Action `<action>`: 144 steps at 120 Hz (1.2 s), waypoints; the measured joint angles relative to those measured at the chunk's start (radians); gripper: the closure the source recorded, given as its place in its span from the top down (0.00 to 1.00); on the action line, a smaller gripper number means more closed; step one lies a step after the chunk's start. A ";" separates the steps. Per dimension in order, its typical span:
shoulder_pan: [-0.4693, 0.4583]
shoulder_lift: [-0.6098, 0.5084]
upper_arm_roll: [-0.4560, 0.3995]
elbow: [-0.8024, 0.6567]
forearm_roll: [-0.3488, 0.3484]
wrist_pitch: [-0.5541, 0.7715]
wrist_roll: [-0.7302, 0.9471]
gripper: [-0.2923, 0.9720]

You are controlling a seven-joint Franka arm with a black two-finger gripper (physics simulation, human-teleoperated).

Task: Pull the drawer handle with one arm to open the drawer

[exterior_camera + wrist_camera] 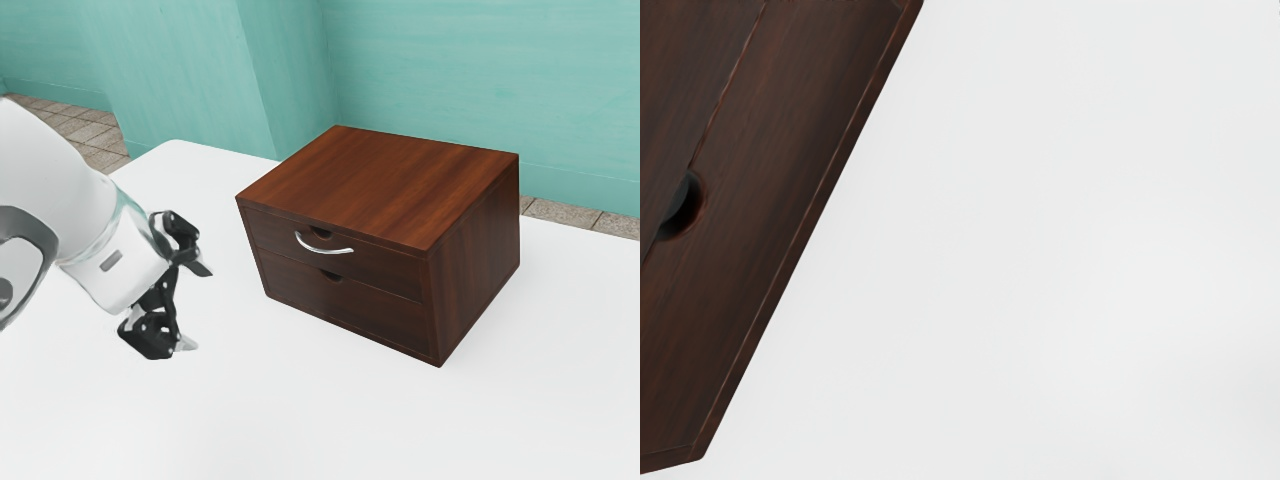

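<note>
Dark wooden two-drawer cabinet [390, 215] on a white table [330, 420], with the arm's gripper [192, 306] low over the tabletop and well apart from it. The fingers [152, 334] stand apart and hold nothing. The task's thing, the curved silver handle [322, 246], sits on the upper drawer [335, 252], whose front lies flush with the cabinet face, so the drawer is not yet open. From the gripper the handle lies toward the exterior view's right and somewhat higher. Its long axis runs level along the drawer front, so the fingers would probably need to close over it from above and below. The lower drawer [345, 305] has no bar, only a small cut-out. In the wrist view the cabinet [750, 200] face runs slantwise with a dark notch [680, 205] on a seam, probably the lower drawer's cut-out, though this cannot be told for sure. Bare table [1090, 250] lies between gripper and cabinet front, leaving open room both to approach and to draw the drawer out toward the arm.
</note>
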 joint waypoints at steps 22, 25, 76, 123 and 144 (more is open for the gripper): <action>-0.012 0.075 -0.001 -0.005 0.020 0.114 0.131 0.77; -0.012 0.094 -0.001 0.000 0.021 0.128 0.146 0.77; -0.007 0.197 -0.034 0.031 0.019 0.261 0.308 0.77; -0.003 0.259 -0.041 0.041 0.017 0.313 0.365 0.77; 0.010 0.290 -0.039 0.071 0.010 0.331 0.379 0.77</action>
